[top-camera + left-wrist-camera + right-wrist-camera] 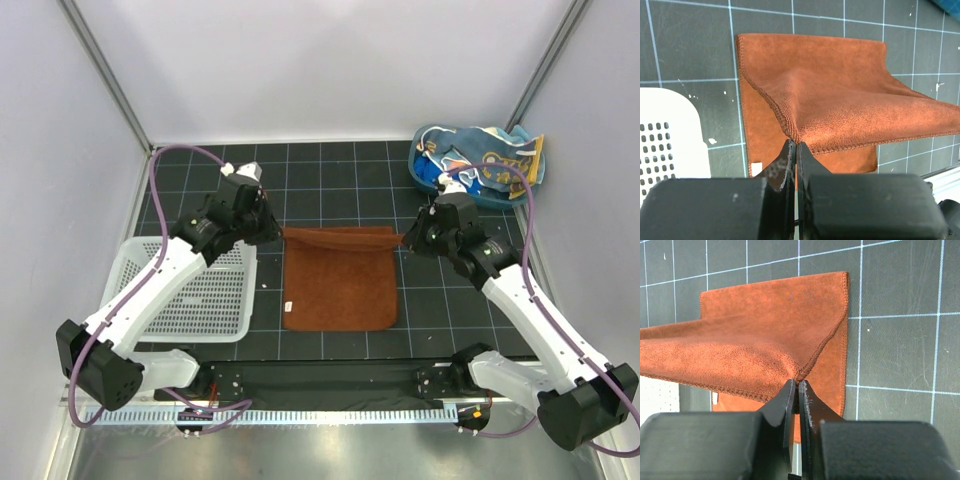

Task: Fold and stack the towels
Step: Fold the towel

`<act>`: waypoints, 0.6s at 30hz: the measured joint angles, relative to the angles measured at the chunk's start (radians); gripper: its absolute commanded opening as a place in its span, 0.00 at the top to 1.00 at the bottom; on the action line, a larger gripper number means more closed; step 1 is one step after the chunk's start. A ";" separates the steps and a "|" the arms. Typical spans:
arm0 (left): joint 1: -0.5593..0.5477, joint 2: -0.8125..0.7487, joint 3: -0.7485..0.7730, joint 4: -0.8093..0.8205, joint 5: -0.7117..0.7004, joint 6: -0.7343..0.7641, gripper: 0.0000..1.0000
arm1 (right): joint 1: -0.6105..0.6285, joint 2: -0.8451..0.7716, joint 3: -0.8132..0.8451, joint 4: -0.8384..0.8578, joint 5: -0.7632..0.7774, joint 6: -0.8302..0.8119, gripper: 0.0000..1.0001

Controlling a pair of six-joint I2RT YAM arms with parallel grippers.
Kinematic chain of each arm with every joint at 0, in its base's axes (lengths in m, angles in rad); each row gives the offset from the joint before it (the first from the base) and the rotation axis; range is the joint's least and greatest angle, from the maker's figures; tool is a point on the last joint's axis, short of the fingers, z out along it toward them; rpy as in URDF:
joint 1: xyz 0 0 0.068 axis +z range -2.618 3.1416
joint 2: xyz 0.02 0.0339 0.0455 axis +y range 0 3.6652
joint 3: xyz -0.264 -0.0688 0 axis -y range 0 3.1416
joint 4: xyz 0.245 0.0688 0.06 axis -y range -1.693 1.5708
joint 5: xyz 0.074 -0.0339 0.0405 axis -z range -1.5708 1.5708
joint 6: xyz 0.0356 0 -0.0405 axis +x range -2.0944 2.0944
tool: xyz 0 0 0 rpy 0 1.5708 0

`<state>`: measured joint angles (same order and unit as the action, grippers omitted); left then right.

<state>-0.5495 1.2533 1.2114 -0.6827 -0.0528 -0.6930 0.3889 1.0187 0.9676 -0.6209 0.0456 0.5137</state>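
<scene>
The rust-brown towel (340, 280) lies on the dark gridded mat in the middle, its far edge lifted and stretched taut between my grippers. My left gripper (276, 232) is shut on the towel's far left corner (796, 137). My right gripper (408, 238) is shut on the far right corner (800, 376). The raised part (850, 105) hangs over the flat lower layer (832, 385). Other towels, among them a light blue one with orange and yellow spots (490, 160), lie bunched in the blue tub (428, 172) at the back right.
A white mesh basket (205, 290) stands at the left under my left arm, its corner in the left wrist view (670, 135). White walls enclose the mat. A metal rail (320, 412) runs along the near edge.
</scene>
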 measured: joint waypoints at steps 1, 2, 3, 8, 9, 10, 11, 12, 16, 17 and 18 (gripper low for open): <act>0.000 0.000 -0.001 -0.004 0.000 0.000 1.00 | 0.000 -0.001 0.000 -0.003 0.000 0.000 0.98; 0.000 -0.002 -0.005 -0.003 0.001 -0.001 1.00 | 0.000 -0.002 -0.001 -0.003 -0.001 0.000 0.98; 0.000 -0.006 -0.016 0.000 0.001 -0.001 1.00 | 0.000 -0.005 -0.004 -0.003 -0.001 0.000 0.98; 0.000 -0.037 -0.111 0.005 0.014 -0.007 1.00 | 0.000 -0.045 -0.066 0.008 -0.019 0.005 0.98; -0.001 -0.040 -0.130 0.008 0.019 -0.010 1.00 | 0.001 -0.052 -0.087 0.009 -0.025 0.007 0.98; -0.002 -0.043 -0.151 0.016 0.024 -0.011 1.00 | 0.002 -0.056 -0.107 0.010 -0.031 0.010 0.98; -0.002 -0.047 -0.170 0.021 0.030 -0.012 1.00 | 0.002 -0.058 -0.127 0.012 -0.036 0.012 0.98; -0.002 -0.050 -0.190 0.028 0.036 -0.014 1.00 | 0.002 -0.059 -0.149 0.016 -0.042 0.014 0.98; -0.005 -0.058 -0.253 0.051 0.053 -0.028 1.00 | 0.002 -0.059 -0.222 0.034 -0.075 0.023 0.98; -0.005 -0.059 -0.267 0.060 0.057 -0.032 1.00 | 0.002 -0.058 -0.240 0.038 -0.082 0.026 0.98; -0.006 -0.059 -0.280 0.068 0.059 -0.035 1.00 | 0.002 -0.058 -0.256 0.043 -0.087 0.030 0.98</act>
<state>-0.5556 1.1942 0.9318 -0.6151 0.0059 -0.7280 0.3908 0.9604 0.7120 -0.5774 -0.0418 0.5438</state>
